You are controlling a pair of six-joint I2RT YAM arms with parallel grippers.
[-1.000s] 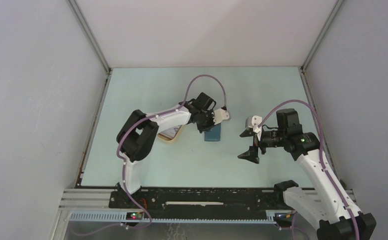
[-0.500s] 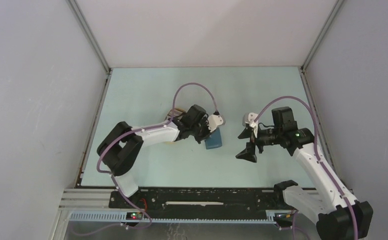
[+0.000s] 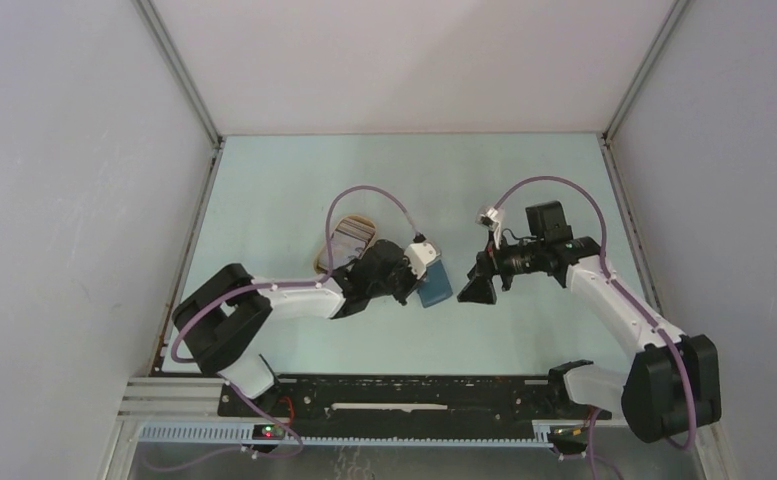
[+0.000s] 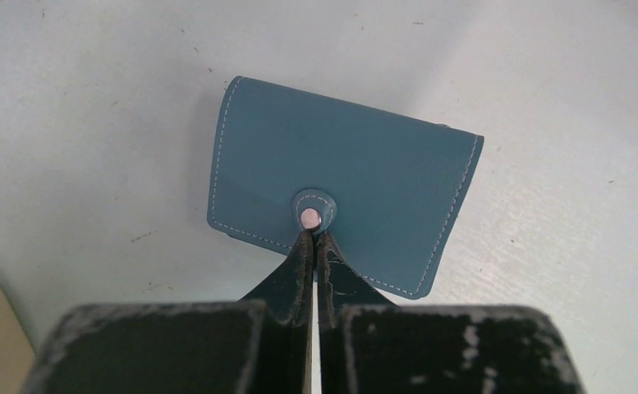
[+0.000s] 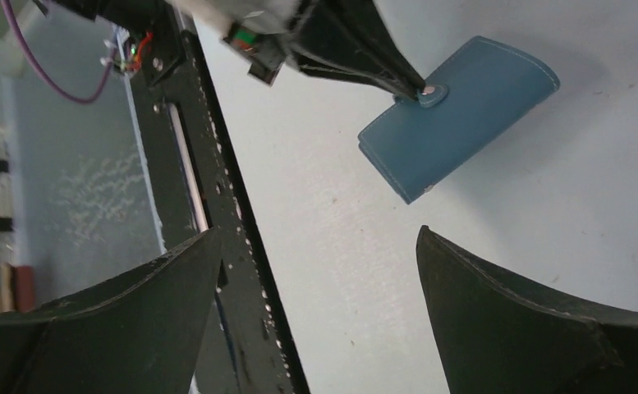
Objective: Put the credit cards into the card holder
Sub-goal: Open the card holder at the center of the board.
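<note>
Pale green table (image 3: 294, 190) inside grey walls: I see the card holder (image 4: 344, 176) hanging closed above mid-table, teal-blue with white stitching and a snap tab. My left gripper (image 4: 315, 238) is pressed together, tips gripping that tab. My right gripper (image 3: 476, 288) gapes wide just beside the holder's right edge. Bare surface lies beyond; credit cards (image 3: 352, 238) sit in a tan tray (image 3: 321, 263) nearby.

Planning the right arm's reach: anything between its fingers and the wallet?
Nothing visible: bare pale table lies between the right gripper and the teal-blue folding wallet. The left gripper, shut, holds it by its snap button opposite.
</note>
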